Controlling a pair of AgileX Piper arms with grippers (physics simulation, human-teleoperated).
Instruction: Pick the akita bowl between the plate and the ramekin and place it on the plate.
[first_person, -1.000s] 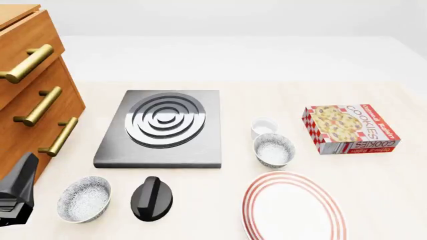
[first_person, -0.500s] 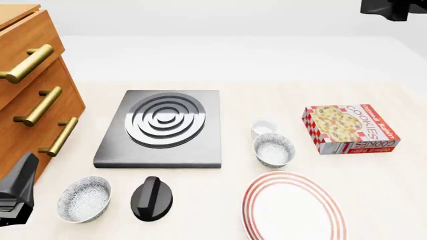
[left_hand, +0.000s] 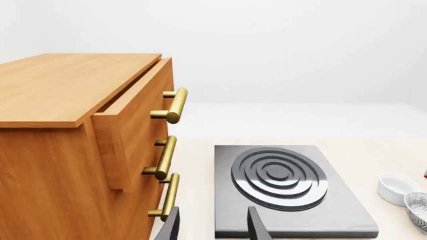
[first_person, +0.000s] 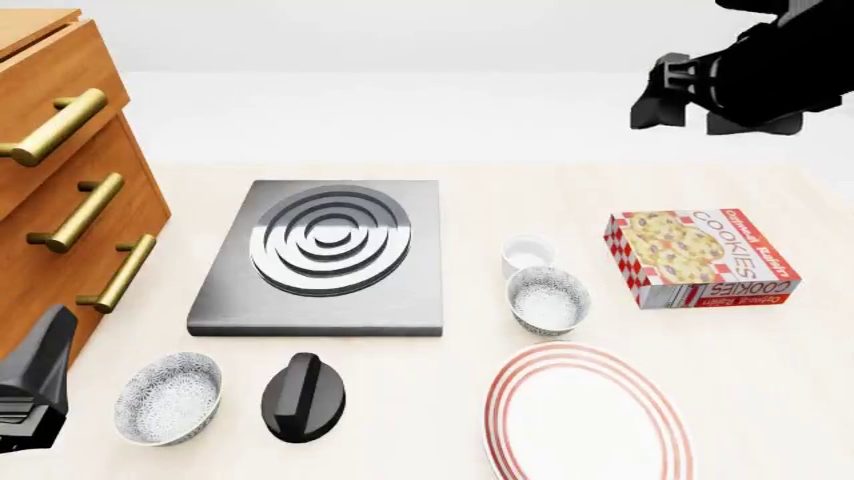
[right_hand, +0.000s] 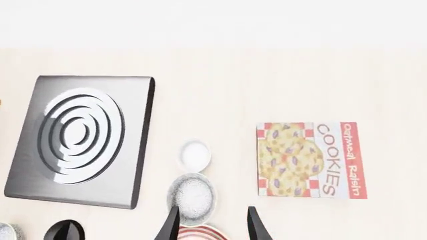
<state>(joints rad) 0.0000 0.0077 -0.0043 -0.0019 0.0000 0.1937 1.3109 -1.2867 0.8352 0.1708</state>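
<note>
Speckled akita bowl (first_person: 547, 300) — between plate (first_person: 587, 415), ramekin (first_person: 527, 254)

Readable print: one cookie box only

The cookie box (right_hand: 311, 160) is showing "COOKIES" in large red letters on its white band, with "Oatmeal Raisin" running smaller beside it; nothing else in view is carrying legible text.

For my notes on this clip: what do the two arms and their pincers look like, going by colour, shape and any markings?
Both are plain black, blocky and angular, with no cables, labels or markings to be seen. The right arm shows as a chunky black housing with boxy segments. The left arm is a tapered black wedge with a ribbed grey patch low down. The left pincer and the right pincer each show two slim, dark, pointed fingers.
</note>
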